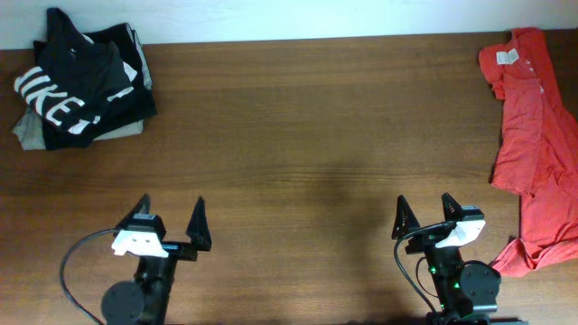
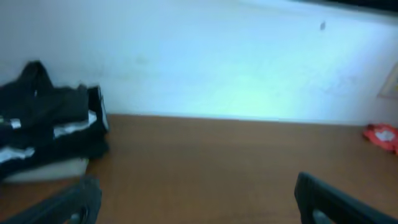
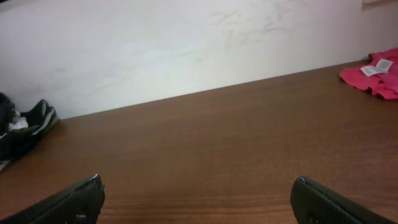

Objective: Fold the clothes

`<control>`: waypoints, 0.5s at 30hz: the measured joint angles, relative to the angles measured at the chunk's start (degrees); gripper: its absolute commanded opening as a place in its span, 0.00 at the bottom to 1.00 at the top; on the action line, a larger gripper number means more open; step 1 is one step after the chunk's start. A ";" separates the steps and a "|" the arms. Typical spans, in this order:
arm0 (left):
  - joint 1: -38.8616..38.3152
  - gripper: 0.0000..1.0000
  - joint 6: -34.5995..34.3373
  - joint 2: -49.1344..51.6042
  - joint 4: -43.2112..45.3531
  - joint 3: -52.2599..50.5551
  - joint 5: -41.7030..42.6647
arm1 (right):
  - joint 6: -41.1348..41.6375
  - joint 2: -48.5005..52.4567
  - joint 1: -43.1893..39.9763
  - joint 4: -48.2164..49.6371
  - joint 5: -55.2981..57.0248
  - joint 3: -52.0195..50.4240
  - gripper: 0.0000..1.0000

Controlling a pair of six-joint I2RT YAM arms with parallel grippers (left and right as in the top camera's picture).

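A black T-shirt with white block letters (image 1: 77, 86) lies folded on top of a small pile at the table's back left; the left wrist view shows that pile (image 2: 46, 127) at its left edge, and the right wrist view catches the pile (image 3: 22, 134) far left. A red-orange T-shirt (image 1: 537, 144) lies spread out and rumpled along the right edge, its corner (image 2: 382, 135) and collar end (image 3: 376, 74) showing in the wrist views. My left gripper (image 1: 172, 217) stands open near the front left, nothing between its fingers. Front right, my right gripper (image 1: 426, 212) is open and empty too.
A grey-beige garment (image 1: 32, 134) lies under the black shirt in the pile. The wooden table (image 1: 307, 135) runs back to a white wall (image 3: 186, 50). A black cable (image 1: 77, 271) loops beside the left arm's base.
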 measured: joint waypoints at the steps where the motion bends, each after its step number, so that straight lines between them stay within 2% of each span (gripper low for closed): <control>1: 0.09 0.99 -0.44 -0.72 8.92 -4.17 -0.46 | 0.02 -0.02 0.00 0.00 0.00 0.00 0.99; 2: 0.09 0.99 -0.74 -1.62 15.28 -8.09 -0.55 | 0.02 -0.02 0.00 0.00 0.00 0.00 0.99; 4: 0.09 0.99 -1.25 -3.08 21.03 -12.70 -0.59 | -0.02 -0.02 0.00 -0.02 0.00 0.00 0.99; 6: 0.11 0.99 -1.62 -4.04 21.14 -13.77 -1.03 | 0.00 -0.02 0.00 -0.02 0.00 0.00 0.99; 9: 0.96 0.99 -1.86 -7.17 18.82 -13.77 -3.15 | 0.00 -0.02 0.00 -0.02 0.00 0.00 0.99; 13: 1.62 0.99 -1.86 -7.37 4.31 -13.99 -4.17 | -0.02 -0.02 0.00 -0.02 0.00 0.00 0.99; 15: 1.62 0.99 -0.70 -7.32 4.35 -13.99 -4.04 | 0.00 -0.02 0.00 0.00 0.00 0.00 0.99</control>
